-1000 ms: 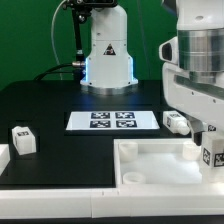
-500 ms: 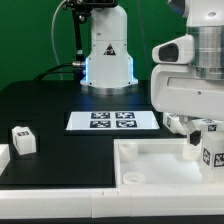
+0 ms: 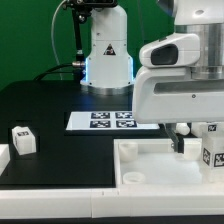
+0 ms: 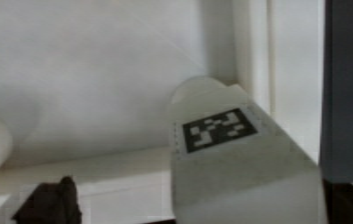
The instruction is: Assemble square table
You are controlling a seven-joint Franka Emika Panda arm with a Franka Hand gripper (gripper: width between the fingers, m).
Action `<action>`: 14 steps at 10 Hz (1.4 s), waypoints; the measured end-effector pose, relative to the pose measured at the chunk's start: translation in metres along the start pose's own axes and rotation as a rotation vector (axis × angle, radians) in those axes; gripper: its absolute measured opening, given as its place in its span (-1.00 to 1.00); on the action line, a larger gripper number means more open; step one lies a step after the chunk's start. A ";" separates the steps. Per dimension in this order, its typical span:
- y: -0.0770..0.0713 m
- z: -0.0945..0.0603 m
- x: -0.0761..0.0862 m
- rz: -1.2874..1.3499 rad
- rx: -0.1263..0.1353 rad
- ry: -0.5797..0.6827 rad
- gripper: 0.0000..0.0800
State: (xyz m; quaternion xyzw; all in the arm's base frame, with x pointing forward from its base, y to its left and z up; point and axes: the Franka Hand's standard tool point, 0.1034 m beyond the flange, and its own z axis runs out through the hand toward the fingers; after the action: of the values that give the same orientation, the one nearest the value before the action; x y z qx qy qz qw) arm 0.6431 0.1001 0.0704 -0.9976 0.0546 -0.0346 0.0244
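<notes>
1. Nearest us, the square tabletop (image 3: 150,165) lies flat with its corner holes up, presumably awaiting legs.
2. At the exterior view's right stands a tagged leg (image 4: 217,140). The gripper (image 4: 199,205) hangs over it, fingers spread wide and holding nothing, likely lining up a grasp.
3. The wrist points straight down; the marker board (image 3: 105,120) lies beyond.

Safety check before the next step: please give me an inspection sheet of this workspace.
Surface: black table, marker board lying flat.
Job's things: white slab in front; tagged leg lying apart on the exterior view's left; second leg at the slab, exterior view's right; wrist-view leg between the jaws.
Clutter: white piece, cut off at the exterior view's left edge.
Grippers: gripper over the slab, jaws apart, nothing clamped.
Cables: black cable beside the robot base.
Surroundings: green backdrop.
</notes>
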 end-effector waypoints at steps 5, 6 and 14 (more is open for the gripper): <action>0.001 0.000 0.000 0.206 0.001 0.000 -0.10; 0.001 0.000 0.000 0.235 0.001 0.000 -0.29; -0.002 0.001 0.000 1.323 0.030 -0.078 -0.29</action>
State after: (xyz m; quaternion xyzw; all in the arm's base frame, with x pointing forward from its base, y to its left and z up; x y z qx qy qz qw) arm 0.6439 0.1026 0.0691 -0.7538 0.6543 0.0229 0.0564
